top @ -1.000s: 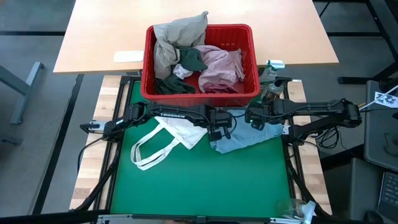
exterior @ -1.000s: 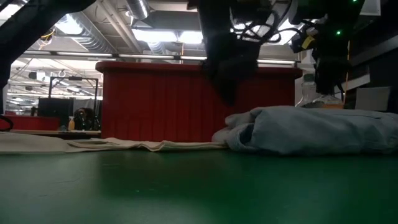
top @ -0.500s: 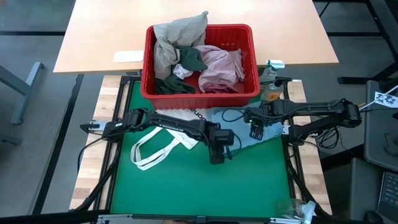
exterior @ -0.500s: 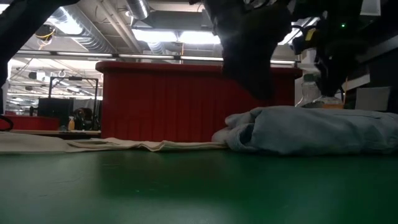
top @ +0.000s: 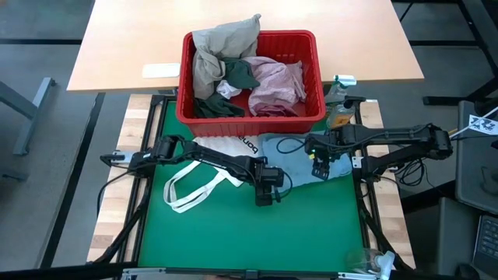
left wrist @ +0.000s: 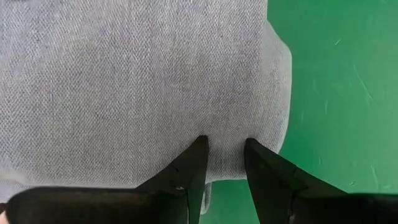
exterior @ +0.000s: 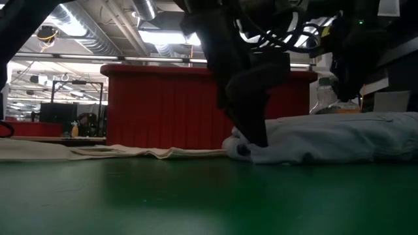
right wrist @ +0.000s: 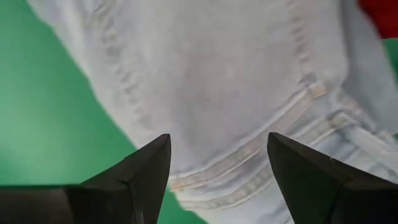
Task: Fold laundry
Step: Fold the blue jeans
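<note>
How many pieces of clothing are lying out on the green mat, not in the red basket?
1: a light blue garment on the green mat, just in front of the red basket, between both grippers. The white tote bag beside it isn't clothing. Something under it could be hidden.

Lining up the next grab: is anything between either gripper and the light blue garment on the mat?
Nothing visible. The left gripper sits right at the light blue garment edge; the right gripper hangs open directly over it, with bare cloth below.

Left hand [top: 265, 194] low at mid-table, fingers partly apart, right hand [top: 320, 166] alongside, fingers spread wide
</note>
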Robot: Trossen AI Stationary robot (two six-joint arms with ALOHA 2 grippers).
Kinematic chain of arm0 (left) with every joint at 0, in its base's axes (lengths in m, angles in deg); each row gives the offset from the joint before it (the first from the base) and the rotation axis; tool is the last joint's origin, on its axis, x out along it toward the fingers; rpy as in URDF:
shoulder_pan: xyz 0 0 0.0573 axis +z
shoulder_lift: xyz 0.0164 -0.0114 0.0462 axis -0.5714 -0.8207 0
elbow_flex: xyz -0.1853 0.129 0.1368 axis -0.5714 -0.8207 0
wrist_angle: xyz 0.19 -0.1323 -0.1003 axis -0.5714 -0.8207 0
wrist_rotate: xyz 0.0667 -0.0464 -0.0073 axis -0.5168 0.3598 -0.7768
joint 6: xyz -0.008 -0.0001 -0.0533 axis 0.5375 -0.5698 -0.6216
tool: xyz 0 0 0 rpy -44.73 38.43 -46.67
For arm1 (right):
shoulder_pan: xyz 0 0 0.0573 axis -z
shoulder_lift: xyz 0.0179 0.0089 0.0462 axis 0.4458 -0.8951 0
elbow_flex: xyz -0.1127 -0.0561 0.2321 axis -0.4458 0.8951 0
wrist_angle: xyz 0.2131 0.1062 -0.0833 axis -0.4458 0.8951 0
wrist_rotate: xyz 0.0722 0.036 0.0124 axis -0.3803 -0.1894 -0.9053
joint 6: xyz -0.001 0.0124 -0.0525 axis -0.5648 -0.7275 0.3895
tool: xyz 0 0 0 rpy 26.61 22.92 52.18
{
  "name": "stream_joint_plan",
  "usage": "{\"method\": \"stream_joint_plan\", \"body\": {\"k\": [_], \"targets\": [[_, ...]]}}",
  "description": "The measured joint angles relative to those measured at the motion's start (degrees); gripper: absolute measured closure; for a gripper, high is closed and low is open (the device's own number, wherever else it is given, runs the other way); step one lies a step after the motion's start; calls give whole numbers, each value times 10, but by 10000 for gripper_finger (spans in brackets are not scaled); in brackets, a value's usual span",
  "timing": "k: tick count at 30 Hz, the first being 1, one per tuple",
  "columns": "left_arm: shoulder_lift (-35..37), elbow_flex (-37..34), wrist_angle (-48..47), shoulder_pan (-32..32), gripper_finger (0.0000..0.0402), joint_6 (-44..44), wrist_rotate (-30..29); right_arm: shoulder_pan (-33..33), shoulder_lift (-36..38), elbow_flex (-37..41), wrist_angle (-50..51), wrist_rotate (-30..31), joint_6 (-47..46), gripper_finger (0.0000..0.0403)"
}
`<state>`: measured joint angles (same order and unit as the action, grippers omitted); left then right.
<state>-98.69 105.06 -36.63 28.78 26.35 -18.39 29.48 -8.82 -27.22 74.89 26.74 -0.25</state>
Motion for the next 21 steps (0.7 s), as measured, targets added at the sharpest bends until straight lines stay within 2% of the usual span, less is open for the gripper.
{"method": "stream_joint_plan", "body": {"k": [11,21], "targets": [[-2,-4,-8,-27,295,-6,2,0,0,0,8,-73,0,139],[-2,-3,-22,-94,295,-24,51,0,0,0,9,-79,44,139]]}}
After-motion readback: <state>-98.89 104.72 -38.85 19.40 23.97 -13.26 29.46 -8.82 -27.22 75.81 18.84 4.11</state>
